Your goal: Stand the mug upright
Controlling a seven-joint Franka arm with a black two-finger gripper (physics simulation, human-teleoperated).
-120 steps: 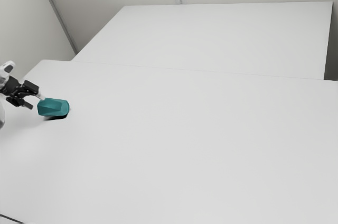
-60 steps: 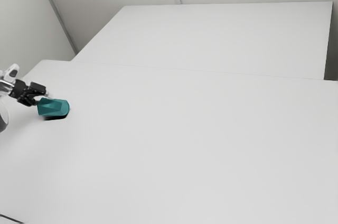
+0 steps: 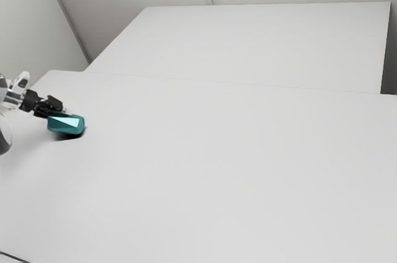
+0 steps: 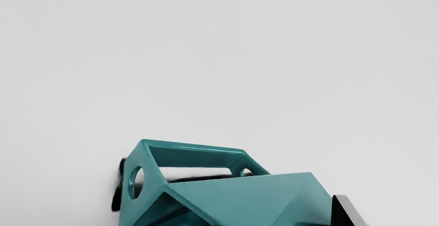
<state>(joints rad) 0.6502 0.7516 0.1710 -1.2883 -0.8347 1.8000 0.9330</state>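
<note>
The mug (image 3: 66,125) is seen on its side right at the gripper (image 3: 62,112), over the worktop (image 3: 217,164). Whether the gripper is spread or closed cannot be told. Upright standing is left to be achieved.

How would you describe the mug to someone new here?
On the white table, go to the black gripper at the exterior view's left. Beside it lies the mug, tipped over: teal and faceted with an angular handle, unlike the black gripper.
</note>
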